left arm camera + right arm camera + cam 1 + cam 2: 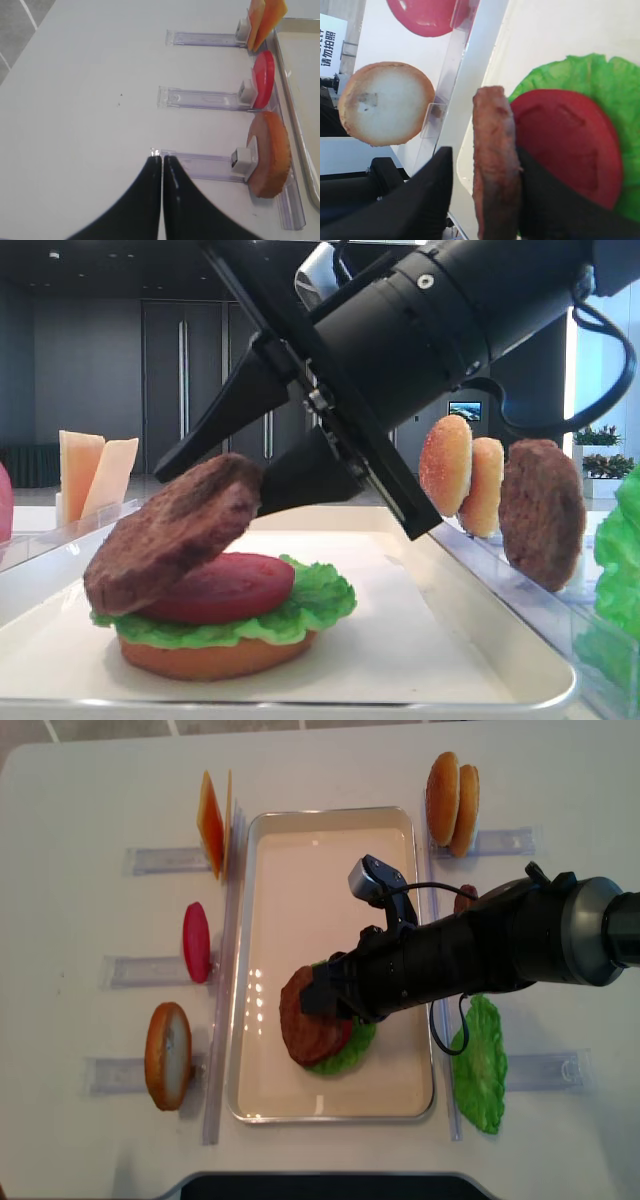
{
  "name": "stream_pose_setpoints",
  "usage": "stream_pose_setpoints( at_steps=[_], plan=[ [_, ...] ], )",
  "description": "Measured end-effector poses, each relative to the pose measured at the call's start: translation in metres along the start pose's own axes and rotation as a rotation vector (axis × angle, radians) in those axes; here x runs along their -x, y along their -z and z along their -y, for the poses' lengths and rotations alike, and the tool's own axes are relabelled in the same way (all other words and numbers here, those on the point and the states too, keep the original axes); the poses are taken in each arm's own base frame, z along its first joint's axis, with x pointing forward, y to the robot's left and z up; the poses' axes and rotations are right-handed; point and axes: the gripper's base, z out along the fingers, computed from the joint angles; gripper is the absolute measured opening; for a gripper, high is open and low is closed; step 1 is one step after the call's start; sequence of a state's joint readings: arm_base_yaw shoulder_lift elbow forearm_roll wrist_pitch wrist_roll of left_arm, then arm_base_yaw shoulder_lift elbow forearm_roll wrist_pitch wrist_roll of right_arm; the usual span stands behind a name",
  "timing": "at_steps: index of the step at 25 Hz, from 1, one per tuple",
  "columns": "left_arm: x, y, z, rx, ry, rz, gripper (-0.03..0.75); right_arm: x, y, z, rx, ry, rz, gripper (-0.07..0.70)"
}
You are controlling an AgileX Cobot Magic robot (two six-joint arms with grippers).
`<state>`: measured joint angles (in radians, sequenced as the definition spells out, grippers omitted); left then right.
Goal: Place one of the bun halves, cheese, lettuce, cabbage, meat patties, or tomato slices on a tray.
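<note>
On the cream tray (pixel 330 813) lies a stack: a bun half (pixel 210 658), lettuce (pixel 322 600), then a tomato slice (pixel 232 586). A dark-brown meat patty (pixel 175 530) leans tilted on the tomato. My right gripper (pixel 484 150) straddles the patty (pixel 495 165) with its jaws open. One finger touches the patty's tomato side, and a gap shows between the other finger and the patty. In the top view the right gripper (pixel 320 1000) is over the tray's near half. My left gripper (pixel 162 157) is shut on nothing, above the table by the end of a clear rack.
Clear racks flank the tray. On the left stand cheese (pixel 212 820), a tomato slice (pixel 196 940) and a bun half (pixel 167 1055). On the right stand two bun halves (pixel 452 790), another patty (pixel 542 512) and a lettuce leaf (pixel 480 1065).
</note>
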<state>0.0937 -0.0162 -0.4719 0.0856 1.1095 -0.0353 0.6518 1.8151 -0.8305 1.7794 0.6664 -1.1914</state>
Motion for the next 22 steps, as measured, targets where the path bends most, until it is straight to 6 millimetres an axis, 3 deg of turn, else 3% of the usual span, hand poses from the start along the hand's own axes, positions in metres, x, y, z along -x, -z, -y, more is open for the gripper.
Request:
stream_pose_setpoints(
  at_steps=[10,22],
  plan=[
    [0.0,0.0,0.0,0.0,0.0,0.0,-0.001,0.013,0.026,-0.011,-0.156,0.145,0.115,0.474],
    [0.0,0.0,0.0,0.0,0.0,0.0,-0.001,0.021,0.075,-0.041,-0.294,0.451,0.208,0.493]
  ],
)
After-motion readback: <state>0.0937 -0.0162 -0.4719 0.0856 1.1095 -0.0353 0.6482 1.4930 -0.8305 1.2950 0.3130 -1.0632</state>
